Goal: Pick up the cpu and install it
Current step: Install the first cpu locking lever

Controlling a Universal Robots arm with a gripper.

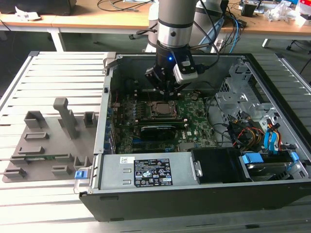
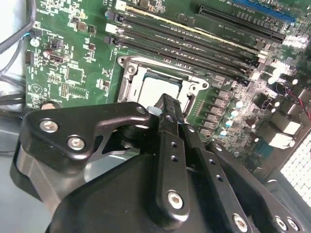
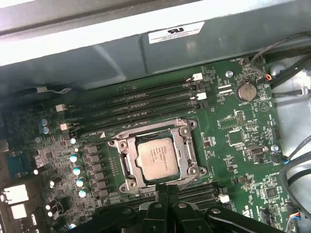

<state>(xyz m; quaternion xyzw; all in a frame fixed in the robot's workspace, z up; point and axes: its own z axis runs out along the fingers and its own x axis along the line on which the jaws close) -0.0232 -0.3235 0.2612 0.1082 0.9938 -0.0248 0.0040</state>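
The cpu (image 3: pixel 155 158) lies flat inside the metal-framed socket (image 3: pixel 187 131) on the green motherboard (image 3: pixel 238 131), its silver top plate showing. In the second wrist view the cpu (image 2: pixel 150 87) sits just beyond the fingertips. My gripper (image 1: pixel 167 90) hangs inside the open computer case, slightly above the cpu (image 1: pixel 163 109) and apart from it. Its black fingers (image 2: pixel 167 111) are pressed together with nothing between them; the gripper (image 3: pixel 163 193) is shut.
Several long memory slots (image 3: pixel 136 104) run beside the socket. The case wall (image 1: pixel 104 121) stands on the exterior view's left, the power supply (image 1: pixel 146 172) in front, drive bays and cables (image 1: pixel 252 136) on the right. A grey fixture tray (image 1: pixel 43 145) lies outside the case.
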